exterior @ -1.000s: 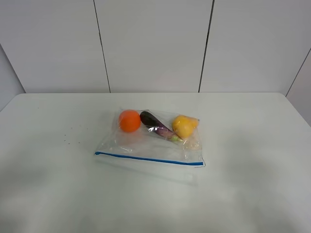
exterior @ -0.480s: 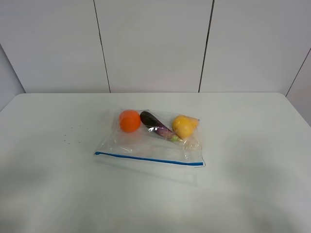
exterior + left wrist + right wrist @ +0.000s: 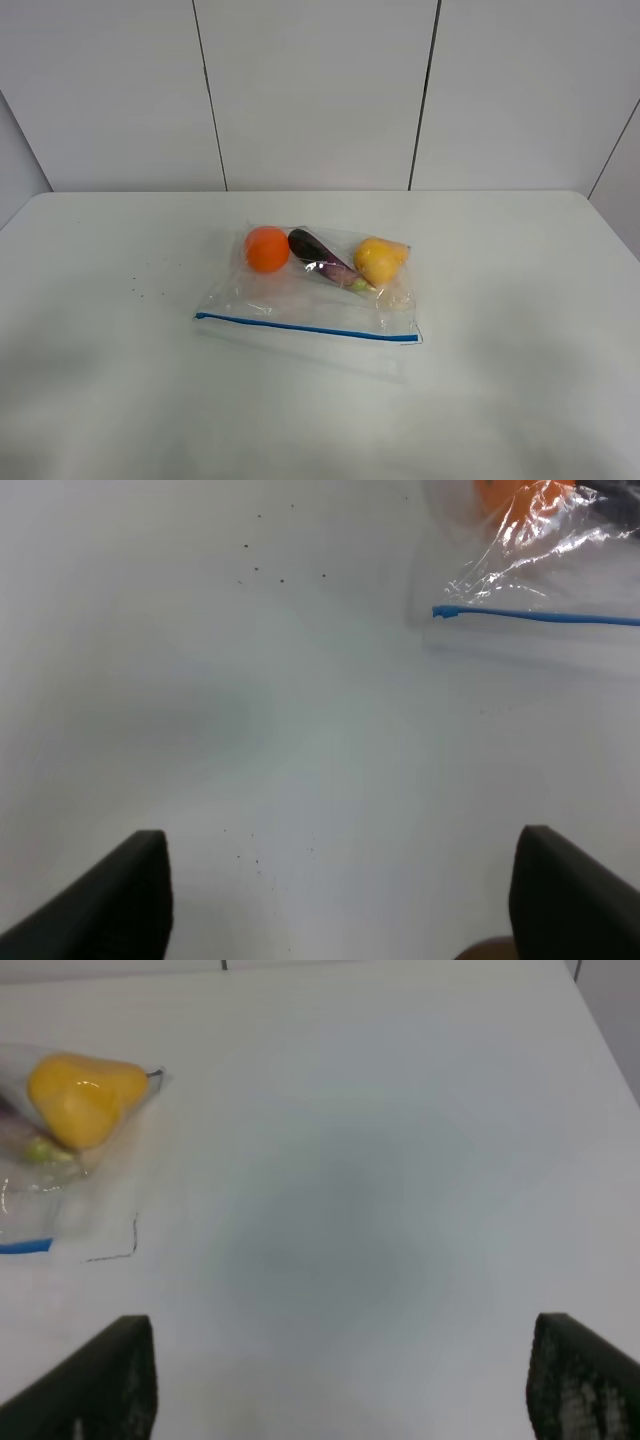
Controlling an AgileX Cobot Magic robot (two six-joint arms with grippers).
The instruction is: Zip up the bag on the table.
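Exterior high view shows the bag [image 3: 315, 290] flat mid-bench [image 3: 520, 330], blue strip [image 3: 305, 329] nearest the robot, likely for reach. Both grippers, left [image 3: 340, 900] and right [image 3: 340, 1380], hang wide apart, holding nothing.

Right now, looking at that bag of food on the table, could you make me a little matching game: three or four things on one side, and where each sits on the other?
Seen in the high view.

Column one:
1. orange
2. eggplant
3. yellow fruit
4. blue zip strip

Column two:
A. along the bag's near edge
B. at the bag's far left corner
C. at the bag's far right corner
D. in the middle, between the two round fruits

Pairs: 1-B, 2-D, 3-C, 4-A. All lie in the clear bag on the white table.
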